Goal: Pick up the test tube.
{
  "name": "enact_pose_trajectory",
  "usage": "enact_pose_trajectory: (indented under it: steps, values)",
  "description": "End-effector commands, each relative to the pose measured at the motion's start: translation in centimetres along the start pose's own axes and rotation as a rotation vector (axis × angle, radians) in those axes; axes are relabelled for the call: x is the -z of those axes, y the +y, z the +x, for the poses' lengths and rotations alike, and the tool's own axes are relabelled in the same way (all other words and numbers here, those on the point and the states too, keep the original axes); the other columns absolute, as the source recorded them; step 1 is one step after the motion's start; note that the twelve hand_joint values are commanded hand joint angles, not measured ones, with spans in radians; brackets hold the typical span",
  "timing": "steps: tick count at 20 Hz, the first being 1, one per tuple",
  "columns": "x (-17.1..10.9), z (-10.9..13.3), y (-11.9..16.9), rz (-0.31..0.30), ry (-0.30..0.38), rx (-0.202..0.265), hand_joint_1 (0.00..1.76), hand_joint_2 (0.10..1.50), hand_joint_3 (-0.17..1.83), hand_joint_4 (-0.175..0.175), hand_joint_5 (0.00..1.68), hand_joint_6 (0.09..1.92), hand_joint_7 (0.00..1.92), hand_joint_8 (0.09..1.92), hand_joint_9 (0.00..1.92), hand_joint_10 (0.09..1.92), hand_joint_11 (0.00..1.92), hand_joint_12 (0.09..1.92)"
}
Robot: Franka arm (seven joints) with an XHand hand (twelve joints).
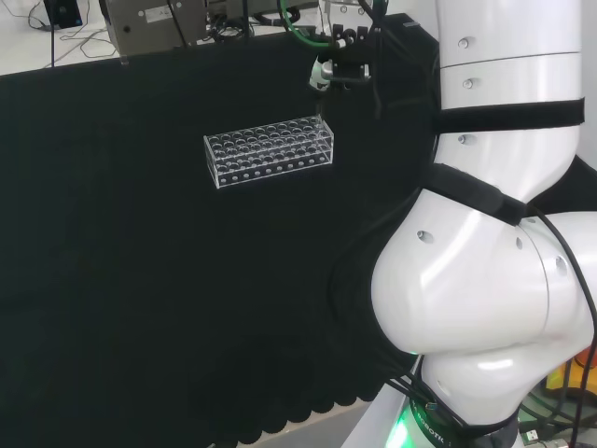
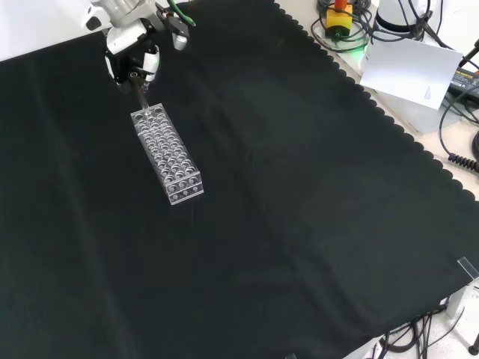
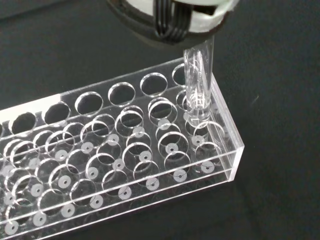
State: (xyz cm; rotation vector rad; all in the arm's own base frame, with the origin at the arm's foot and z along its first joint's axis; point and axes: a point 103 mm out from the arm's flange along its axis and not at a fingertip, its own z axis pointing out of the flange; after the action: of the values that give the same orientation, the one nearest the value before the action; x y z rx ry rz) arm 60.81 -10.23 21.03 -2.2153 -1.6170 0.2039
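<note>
From where I stand the hand [image 2: 133, 56] has its fingers closed on the test tube [image 3: 198, 82], its lower end level with the clear rack's [image 1: 269, 151] end holes, nearly lifted clear.

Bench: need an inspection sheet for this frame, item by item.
Surface: black cloth, flat, scalloped edge along the far side in the front view.
Job's things: clear rack lies on the cloth; test tube upright at the rack's end hole, its bottom at about the rack's top plate, its top under the hand.
Clutter: nothing seen on the cloth.
Hand: hand above the rack's end; whether its fingers close on the tube cannot be told.
Cables: green cable by the hand; loose cables off the cloth at the front view's right edge.
Surroundings: white sheet and a yellow device beyond the cloth.
</note>
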Motion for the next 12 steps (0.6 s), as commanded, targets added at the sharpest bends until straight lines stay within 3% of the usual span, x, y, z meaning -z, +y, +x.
enact_pose_trajectory:
  steps: [1, 12]
  values:
    - [3.1, 0.0, -0.9, -0.015, 0.017, 0.015, 1.42, 0.89, 0.21, -0.175, 1.22, 0.30, 1.24, 0.84, 1.27, 0.68, 1.39, 0.78]
    - [8.9, 1.1, -3.4, -0.080, 0.026, 0.055, 1.42, 0.88, 0.23, -0.175, 1.23, 0.28, 1.24, 0.84, 1.27, 0.68, 1.39, 0.77]
